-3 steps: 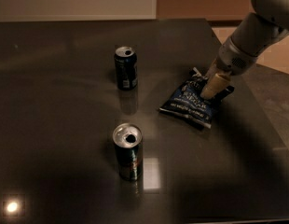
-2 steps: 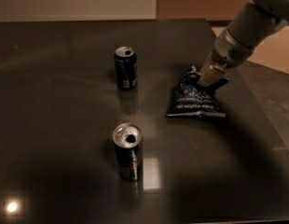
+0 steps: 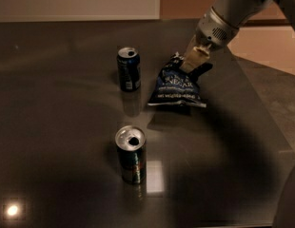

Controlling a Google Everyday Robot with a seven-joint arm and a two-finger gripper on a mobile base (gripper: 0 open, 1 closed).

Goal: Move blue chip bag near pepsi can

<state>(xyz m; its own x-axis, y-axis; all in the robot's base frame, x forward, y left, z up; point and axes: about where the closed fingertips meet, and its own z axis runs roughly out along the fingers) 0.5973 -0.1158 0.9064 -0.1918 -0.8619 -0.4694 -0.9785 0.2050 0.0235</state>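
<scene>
The blue chip bag (image 3: 177, 85) is navy with white lettering and hangs tilted just above the dark table, its lower edge near the surface. My gripper (image 3: 192, 61) is shut on the bag's top crimped end, reaching in from the upper right. The pepsi can (image 3: 129, 69) stands upright a short way to the left of the bag, dark blue with a silver top. There is a small gap between bag and can.
A blackish can (image 3: 131, 154) with reddish-green markings and an open top stands nearer the front, below the pepsi can. The dark table (image 3: 52, 118) has its right edge (image 3: 261, 108) close behind the arm. A light glare sits at the front left.
My gripper has lifted the bag off the table and carried it left, towards the pepsi can. Both cans have stayed put.
</scene>
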